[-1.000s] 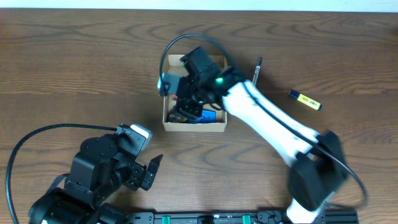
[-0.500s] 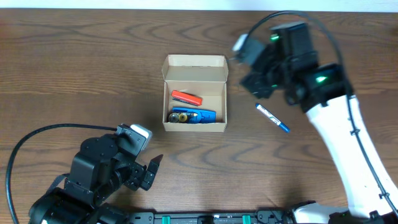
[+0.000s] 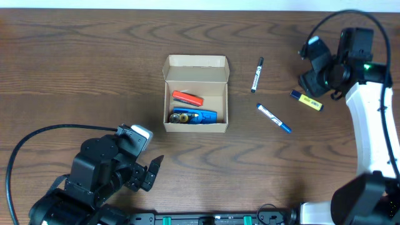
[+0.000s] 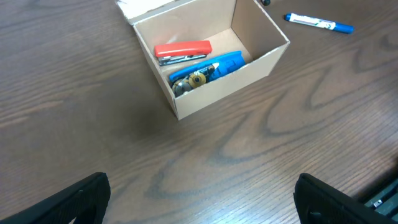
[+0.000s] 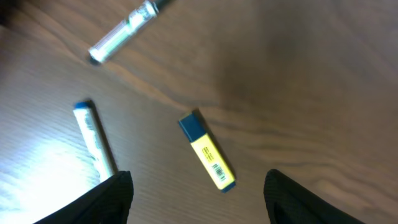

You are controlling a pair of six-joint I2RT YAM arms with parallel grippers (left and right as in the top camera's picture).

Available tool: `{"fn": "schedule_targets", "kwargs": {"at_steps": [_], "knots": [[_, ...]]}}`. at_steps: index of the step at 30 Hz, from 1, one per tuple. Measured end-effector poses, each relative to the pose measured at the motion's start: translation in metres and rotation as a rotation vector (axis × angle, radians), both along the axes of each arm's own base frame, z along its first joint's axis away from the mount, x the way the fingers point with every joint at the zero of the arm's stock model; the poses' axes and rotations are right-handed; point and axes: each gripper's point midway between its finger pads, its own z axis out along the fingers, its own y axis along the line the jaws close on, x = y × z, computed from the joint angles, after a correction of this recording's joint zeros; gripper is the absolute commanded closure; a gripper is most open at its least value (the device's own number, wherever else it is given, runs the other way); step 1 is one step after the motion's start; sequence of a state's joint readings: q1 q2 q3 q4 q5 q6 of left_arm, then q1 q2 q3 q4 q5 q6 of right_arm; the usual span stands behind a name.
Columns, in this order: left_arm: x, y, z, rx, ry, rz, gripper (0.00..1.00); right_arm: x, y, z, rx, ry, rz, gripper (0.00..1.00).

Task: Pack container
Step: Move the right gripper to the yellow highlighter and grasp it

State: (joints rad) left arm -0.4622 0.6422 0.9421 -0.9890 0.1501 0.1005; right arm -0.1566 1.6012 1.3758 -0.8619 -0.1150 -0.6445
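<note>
left gripper (image 4: 202, 182) has its fingers (image 4: 81, 200) spread about as wide as they go, nothing between them and touching nothing. that arm sits folded up at the near left corner of the table (image 3: 75, 75), wrist angled toward the container (image 3: 195, 127).

right gripper (image 5: 199, 190) is also spread, a bit less wide, and not holding anything. it hangs above the yellow highlighter (image 5: 208, 157) without touching it. that arm is stretched out to the far right side, white forearm running along the table's right edge.

the container sits mid-table, lid flapped back, with a red stapler-looking thing (image 3: 187, 99) and a blue item (image 3: 199, 116) inside. a black marker (image 3: 257, 66) and a blue marker (image 3: 274, 117) lie on the wood between the box and the highlighter.
</note>
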Motion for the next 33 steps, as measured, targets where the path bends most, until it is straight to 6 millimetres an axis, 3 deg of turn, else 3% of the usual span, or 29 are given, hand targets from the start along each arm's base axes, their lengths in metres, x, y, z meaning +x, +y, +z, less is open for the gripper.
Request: {"fn": "schedule_targets", "kwargs": {"at_steps": [3,7,18,27,33], "knots": [[0.000,0.000,0.000,0.001,0.000,0.000,0.05,-0.003,-0.011,-0.035,0.002,0.026,-0.013,0.26],[0.000,0.000,0.000,0.001,0.000,0.000,0.05,-0.006,-0.021,-0.060,-0.002,0.013,-0.027,0.20],[0.000,0.000,0.000,0.000,0.000,0.000,0.05,-0.001,-0.041,-0.094,-0.009,-0.097,-0.039,0.13],[0.000,0.000,0.000,0.000,0.000,0.000,0.05,-0.011,-0.034,-0.151,0.090,0.036,-0.030,0.13],[0.000,0.000,0.000,0.001,0.000,0.000,0.05,-0.011,-0.030,-0.164,0.117,0.065,-0.024,0.15]]}}
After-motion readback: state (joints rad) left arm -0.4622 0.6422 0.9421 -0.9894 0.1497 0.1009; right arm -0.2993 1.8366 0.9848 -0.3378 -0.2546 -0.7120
